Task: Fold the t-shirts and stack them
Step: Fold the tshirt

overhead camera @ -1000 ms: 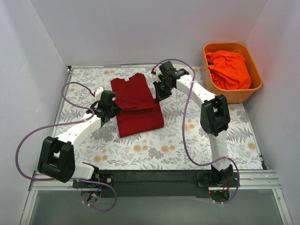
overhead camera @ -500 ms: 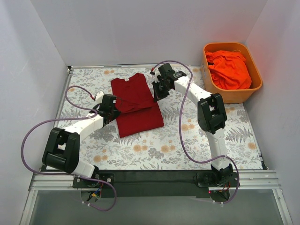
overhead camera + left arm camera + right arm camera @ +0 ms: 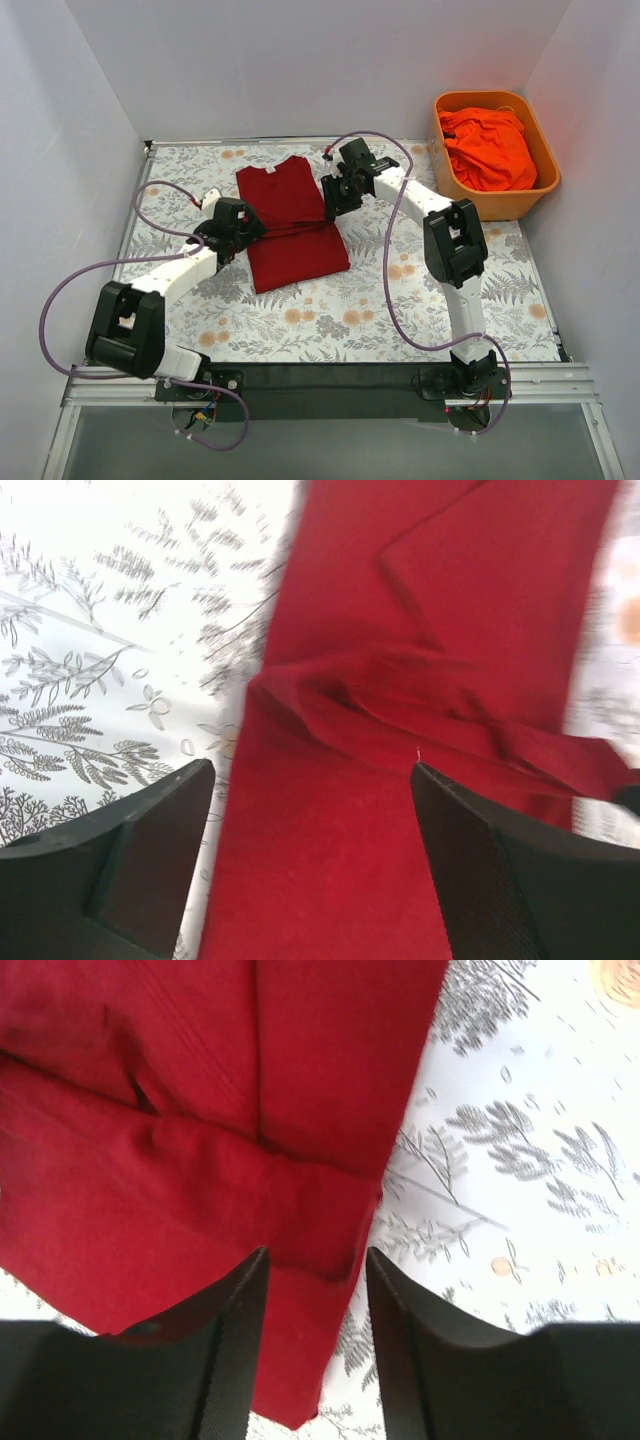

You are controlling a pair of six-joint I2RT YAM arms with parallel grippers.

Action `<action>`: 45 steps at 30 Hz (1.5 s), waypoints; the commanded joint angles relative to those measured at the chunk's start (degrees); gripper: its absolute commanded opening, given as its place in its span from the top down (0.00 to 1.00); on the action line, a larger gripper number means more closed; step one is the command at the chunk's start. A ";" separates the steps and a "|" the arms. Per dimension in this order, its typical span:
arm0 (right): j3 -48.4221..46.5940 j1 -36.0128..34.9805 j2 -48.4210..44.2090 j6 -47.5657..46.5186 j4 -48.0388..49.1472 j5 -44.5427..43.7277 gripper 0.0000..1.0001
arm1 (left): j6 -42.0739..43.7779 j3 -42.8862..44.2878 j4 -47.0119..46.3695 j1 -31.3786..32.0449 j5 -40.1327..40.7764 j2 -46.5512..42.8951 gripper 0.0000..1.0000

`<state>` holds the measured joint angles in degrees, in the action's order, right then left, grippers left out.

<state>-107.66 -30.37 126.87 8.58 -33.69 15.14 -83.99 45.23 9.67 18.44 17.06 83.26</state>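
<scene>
**Crimson shirt part-folded on the surface, both pairs of fingers apart at its sides**

From above, the dark crimson cloth t-shirt (image 3: 297,228) lies flat on the floral-patterned surface (image 3: 400,300), left of centre. Its collar end points toward the far wall and a fold line crosses its middle. The left fingers (image 3: 243,226) sit at its left edge and the right fingers (image 3: 331,197) at its right edge, both near that fold line. The bright orange-red cloth t-shirt (image 3: 490,147) lies crumpled in the rigid orange plastic tub (image 3: 545,180) in the far right corner, well apart. There is bare surface nearer the arms and to the right of the crimson shirt. White walls stand along the left and far edges of the surface.

In the left wrist view, the fingers stand wide apart and hold nothing. They are over the shirt's left edge, where a soft ridge of cloth bunches.

In the right wrist view, the fingers are a little apart. The shirt's doubled right edge lies below the gap and is not pinched.

The cloth looks light and limp, so it will likely sag wherever it is unsupported. A pinch through all layers at the fold edge, on both sides together, should keep the hem straight.
</scene>
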 commanded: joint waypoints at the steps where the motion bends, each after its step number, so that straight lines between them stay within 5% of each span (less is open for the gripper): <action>1: 4.54 -0.48 -9.33 -0.23 4.32 -3.35 0.56 | 2.68 0.38 -1.15 0.02 -0.09 -9.24 0.25; 10: 20.10 -4.52 -18.85 1.88 13.47 -2.66 0.56 | 0.49 -3.92 4.13 7.22 -6.86 -12.87 0.33; 22: 35.13 -4.61 -20.08 5.75 18.31 3.76 0.56 | -2.85 -5.94 7.82 7.67 -9.93 -9.70 0.33; 29: 41.46 -2.50 -18.32 8.56 16.12 6.83 0.62 | -3.99 -3.49 17.99 7.67 -13.10 -1.27 0.53; 33: 46.47 -2.33 -19.90 8.47 12.34 7.45 0.63 | -5.39 -5.32 23.02 7.67 -16.00 -2.22 0.57; 38: 56.58 -2.24 -28.15 8.73 13.20 9.91 0.63 | -6.45 -9.37 26.44 7.67 -21.27 -13.02 0.56; 45: 58.97 -2.41 -39.58 11.11 22.24 19.48 0.63 | -6.19 -7.53 26.11 7.76 -24.52 -23.41 0.36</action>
<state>-47.83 -32.42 91.33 18.61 -15.73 29.23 -89.84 35.66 35.59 26.04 -4.01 63.07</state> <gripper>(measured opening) 0.371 0.630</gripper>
